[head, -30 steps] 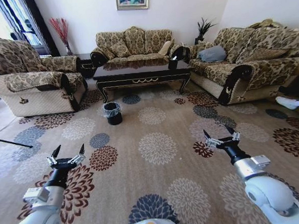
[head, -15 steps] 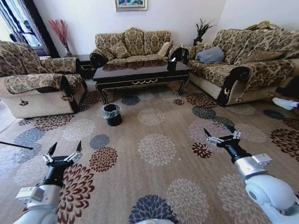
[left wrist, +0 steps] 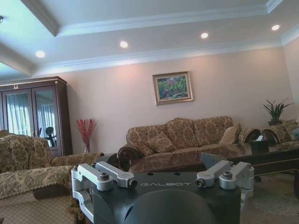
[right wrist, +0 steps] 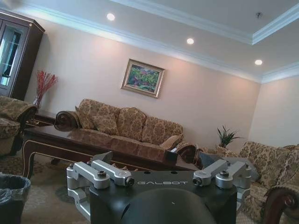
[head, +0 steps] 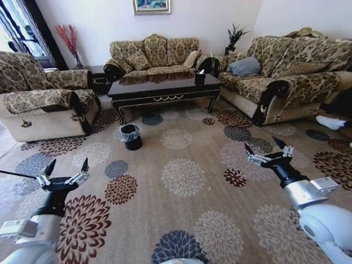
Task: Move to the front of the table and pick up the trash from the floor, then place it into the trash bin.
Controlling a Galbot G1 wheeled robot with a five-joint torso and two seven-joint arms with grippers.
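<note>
Far across the patterned carpet, the worktop (head: 161,85) stands before the sofa, and the trash bin (head: 131,136) sits on the floor near its left front leg. Left gripper (head: 64,173) and right gripper (head: 267,152) hover high over the carpet, well apart, fingers spread and holding nothing.

carpet (head: 184,173) lying wide open up front | trash bin (head: 131,136) sitting before the desk (head: 161,85) | sofas hemming both sides

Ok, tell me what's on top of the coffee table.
A small dark box with white tissue stands near the right end of the table. The rest of the glossy top shows sofa reflections. What lies on the floor under and behind the table cannot be seen from here.
</note>
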